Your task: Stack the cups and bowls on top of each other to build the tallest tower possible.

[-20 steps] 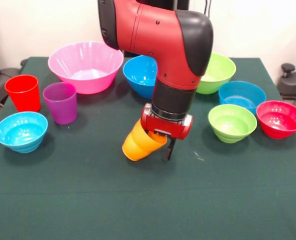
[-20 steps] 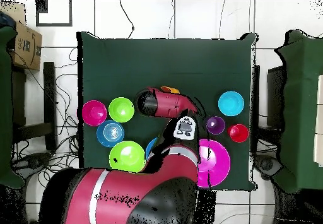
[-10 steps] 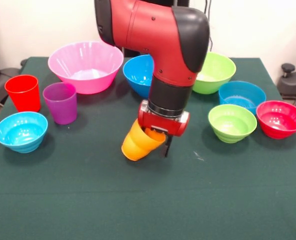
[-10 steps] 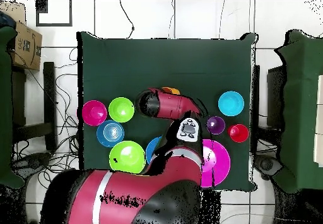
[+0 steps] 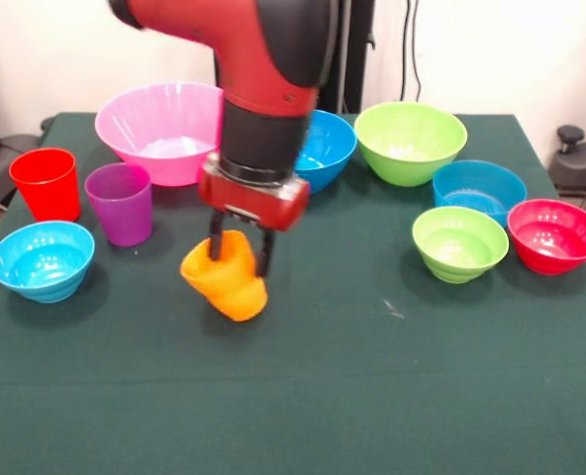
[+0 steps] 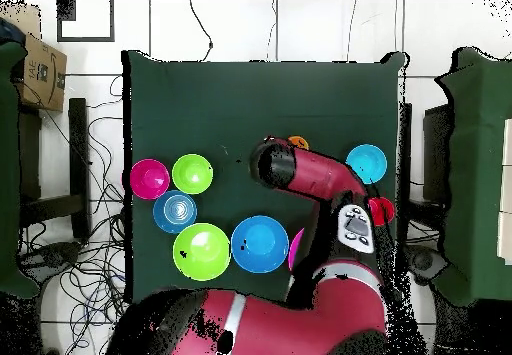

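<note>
I've got the orange cup (image 5: 226,276) clamped in the gripper (image 5: 241,255): one black finger (image 5: 216,237) shows on its left side in the front view, the other on its right, both pressed against the cup's upper part. The cup hangs tilted below the gripper, its lower end close to the green worktop (image 5: 392,396); can't tell if it touches. From overhead only a sliver of orange (image 6: 298,143) peeks out past the arm's (image 6: 310,174) end.

In the front view, the purple cup (image 5: 121,203) stands upright just left of the gripper, w/ the red cup (image 5: 47,183) beside it further left, and the light blue bowl (image 5: 42,259) sits in front of those two, near the worktop's left edge. The big pink bowl (image 5: 164,130) is behind the purple cup, partly covered by the arm. The mid-sized blue bowl (image 5: 328,148) sits behind the gripper, the arm overlapping its left side.

Right half of the front view: mid-sized lime green bowl (image 5: 410,142) at the back, small blue bowl (image 5: 479,189) to its right and nearer, then the small lime green bowl (image 5: 459,241) and the red bowl (image 5: 554,235) side by side, just apart, well away from the held cup. All bowls sit mouth up.
</note>
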### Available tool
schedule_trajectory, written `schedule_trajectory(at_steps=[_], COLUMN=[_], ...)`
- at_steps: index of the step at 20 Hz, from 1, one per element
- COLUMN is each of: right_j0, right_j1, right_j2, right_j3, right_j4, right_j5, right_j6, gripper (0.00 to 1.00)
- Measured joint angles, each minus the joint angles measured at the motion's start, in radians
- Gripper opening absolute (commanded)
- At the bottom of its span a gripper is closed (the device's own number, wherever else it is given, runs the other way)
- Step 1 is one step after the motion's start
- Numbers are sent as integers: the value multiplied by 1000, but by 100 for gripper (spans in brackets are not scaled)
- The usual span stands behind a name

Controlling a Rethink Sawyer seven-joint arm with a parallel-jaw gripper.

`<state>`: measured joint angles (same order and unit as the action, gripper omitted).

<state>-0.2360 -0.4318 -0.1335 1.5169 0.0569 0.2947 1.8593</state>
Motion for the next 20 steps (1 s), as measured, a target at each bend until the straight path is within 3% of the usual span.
schedule_trajectory(at_steps=[8,20], right_j0=[-56,-22], right_j1=[-45,-53], right_j2=[7,12], right_j3=[8,16], right_j4=[0,0], right_j5=[7,7], right_j6=[0,0], gripper=[100,100])
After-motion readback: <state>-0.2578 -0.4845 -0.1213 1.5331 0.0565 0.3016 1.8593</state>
